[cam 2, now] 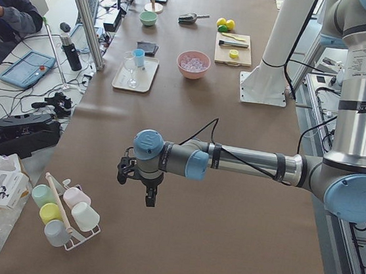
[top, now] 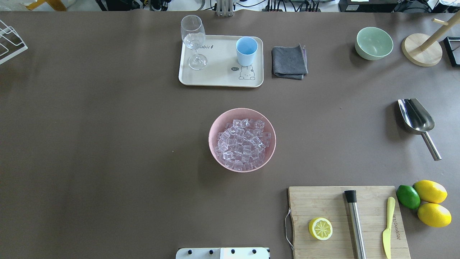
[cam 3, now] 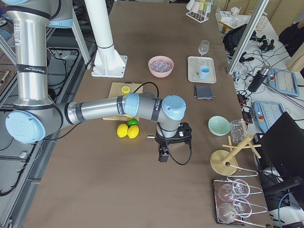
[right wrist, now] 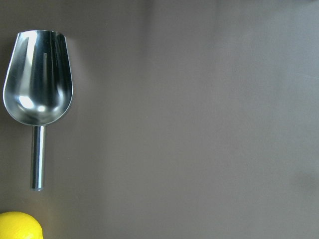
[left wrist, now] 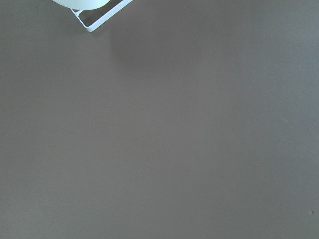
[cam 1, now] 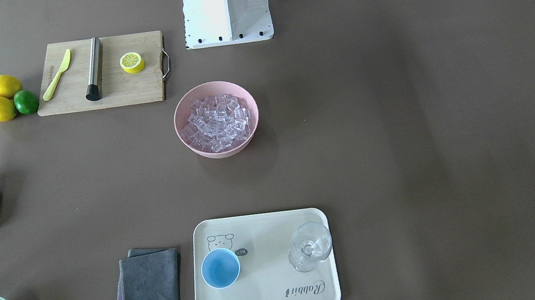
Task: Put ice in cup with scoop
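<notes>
Exterior left is the only view in which the left gripper is caught. It is hung over bare bench, near a wire rack of pastel mugs. From there it cannot be told whether its jaws are spread or pressed together, and nothing is seen held in them. The right gripper is likewise shown only by the exterior right view, poised above the bench beside the lemons. The state of its jaws cannot be told either.

What is hidden under that gripper is supplied by the right wrist camera: the scoop is laid flat on the bench, trough upward and untouched, with its handle pointed toward a lemon at the frame's bottom edge. Only brown bench and a corner of the rack are given by the left wrist camera.

From overhead, the ice is seen heaped in a pink bowl at mid-bench. The cup is stood upright on a cream tray, with a wine glass on the same tray. The scoop is placed well apart from both, toward the robot's right.
</notes>
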`<state>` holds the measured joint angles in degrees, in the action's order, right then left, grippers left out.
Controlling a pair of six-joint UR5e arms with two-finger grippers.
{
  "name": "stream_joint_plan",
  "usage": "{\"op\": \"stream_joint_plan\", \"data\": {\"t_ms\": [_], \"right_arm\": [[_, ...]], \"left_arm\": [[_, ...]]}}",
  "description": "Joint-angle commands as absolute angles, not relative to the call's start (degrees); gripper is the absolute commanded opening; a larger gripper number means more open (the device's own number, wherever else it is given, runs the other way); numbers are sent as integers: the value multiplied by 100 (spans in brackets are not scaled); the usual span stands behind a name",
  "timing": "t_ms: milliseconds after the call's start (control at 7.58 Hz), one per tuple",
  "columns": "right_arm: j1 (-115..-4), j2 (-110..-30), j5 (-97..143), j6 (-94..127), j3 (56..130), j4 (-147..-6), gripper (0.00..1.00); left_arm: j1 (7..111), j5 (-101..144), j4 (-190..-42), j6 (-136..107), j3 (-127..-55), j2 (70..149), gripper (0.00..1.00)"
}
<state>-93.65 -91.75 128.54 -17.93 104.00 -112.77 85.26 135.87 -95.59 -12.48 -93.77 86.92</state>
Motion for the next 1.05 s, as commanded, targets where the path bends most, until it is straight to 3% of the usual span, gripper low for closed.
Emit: {"op": "stream_joint_plan", "data": {"t_ms": [0, 659, 923], "right_arm": [[-9369, -9184, 12613, -1793, 10336, -10946, 100], [-9369, -9246, 12612, -1784, 10055, -10406, 100], [-9369, -9307, 12691, -1793, 10125, -10406, 100]], "left_arm": [[8517, 13588, -9554, -1248, -9378, 8701, 99], [8089, 13640, -9737, -952, -9439, 8788, 98], [7534, 13702, -10796, -667, -9466, 8877, 98]]}}
